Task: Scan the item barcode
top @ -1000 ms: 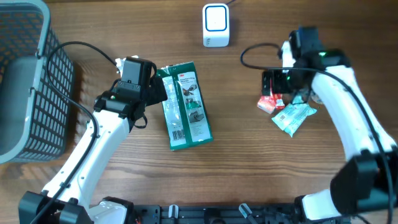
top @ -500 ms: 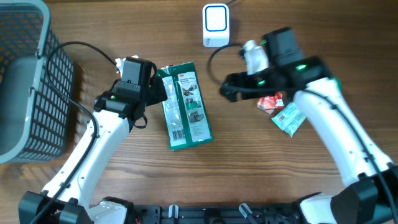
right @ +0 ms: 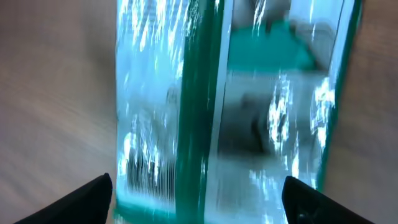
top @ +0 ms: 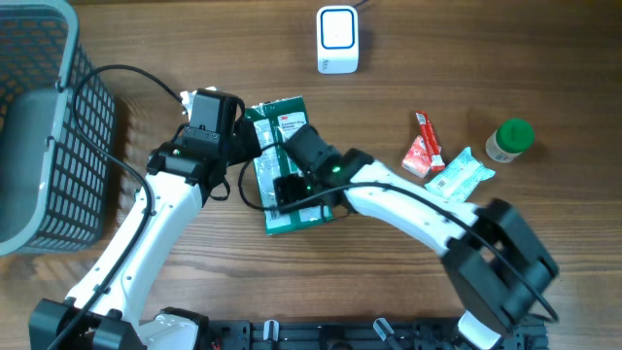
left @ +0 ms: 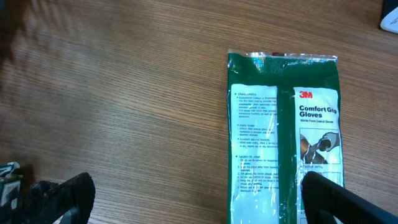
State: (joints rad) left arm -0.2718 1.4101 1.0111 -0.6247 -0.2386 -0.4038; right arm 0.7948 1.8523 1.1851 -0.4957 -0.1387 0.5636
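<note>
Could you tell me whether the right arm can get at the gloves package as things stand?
Probably yes: the right gripper hangs open directly over the Comfort Grip gloves package, with nothing between them. The left gripper, open at the package's edge, does not seem to block it.

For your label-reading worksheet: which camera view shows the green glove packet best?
Left wrist: the glove packet lies sharp, its print readable, though cut off below. Overhead shows it small, partly under the right gripper. Right wrist shows it only as blurred glare.

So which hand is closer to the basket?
Left. The left hand sits at the pack's edge, on the side toward the basket; the right hand is over the pack, farther away.
</note>
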